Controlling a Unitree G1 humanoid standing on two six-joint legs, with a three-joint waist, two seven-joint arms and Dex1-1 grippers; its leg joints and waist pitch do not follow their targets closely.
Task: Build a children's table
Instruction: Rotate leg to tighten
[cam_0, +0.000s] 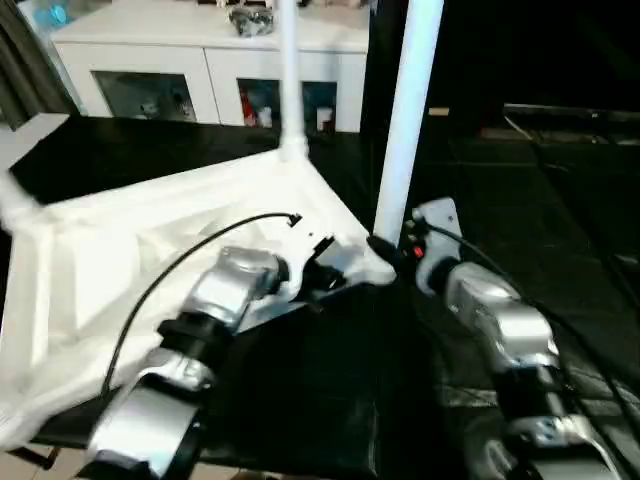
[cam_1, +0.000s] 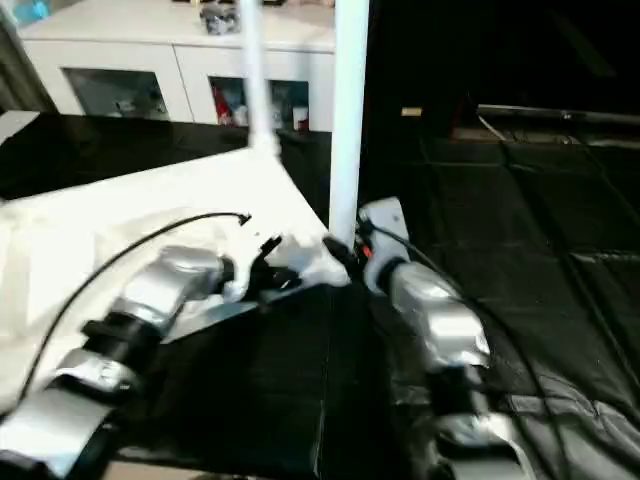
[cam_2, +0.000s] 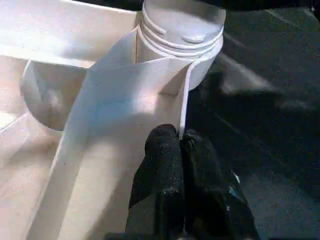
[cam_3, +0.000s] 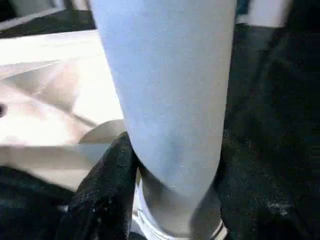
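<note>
Near leg: top cut off by frame edge above table top. Far leg likewise. One of my right gripper fingertips in front of near leg. Cabinet contents blurred.

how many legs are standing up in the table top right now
3: one leg stands in the far corner socket of the table top; another leg stands at the near corner, between the right gripper fingers; the third leg stands at the left edge. Others may be hidden.

White table top, white legs, black tool fingers, silver forearms, white cabinet
</note>
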